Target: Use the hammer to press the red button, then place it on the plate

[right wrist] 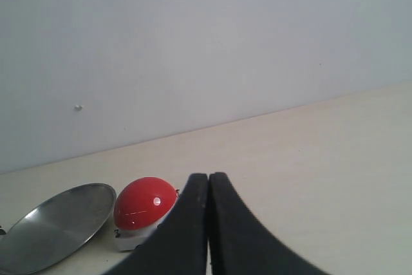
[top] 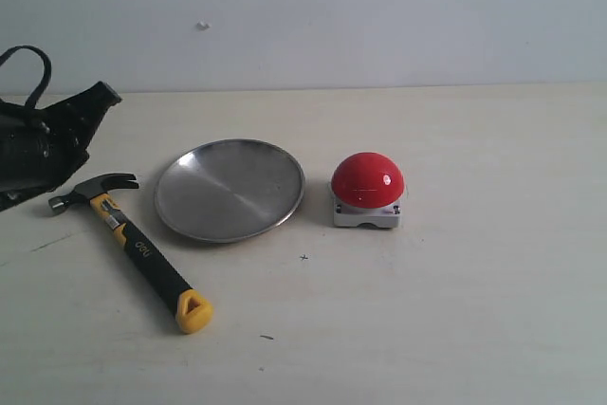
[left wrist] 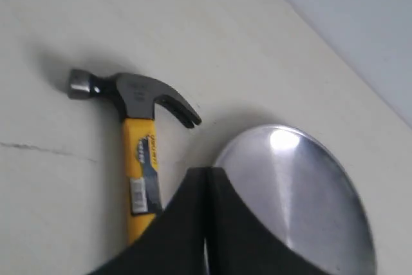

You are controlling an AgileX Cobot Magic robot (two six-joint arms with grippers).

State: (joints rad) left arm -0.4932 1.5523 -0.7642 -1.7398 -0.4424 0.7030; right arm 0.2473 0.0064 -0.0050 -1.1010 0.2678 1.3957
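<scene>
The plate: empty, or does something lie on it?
Empty. The plate shows only bare metal; the hammer lies on the table beside it.

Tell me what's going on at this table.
Nothing is being handled yet. The hammer lies flat on the table, left of the plate, with nothing gripping it. The left gripper is shut and empty, close to the hammer's head. The right gripper is also shut and empty, facing the button, which sits right of the plate. The plate holds nothing.
</scene>
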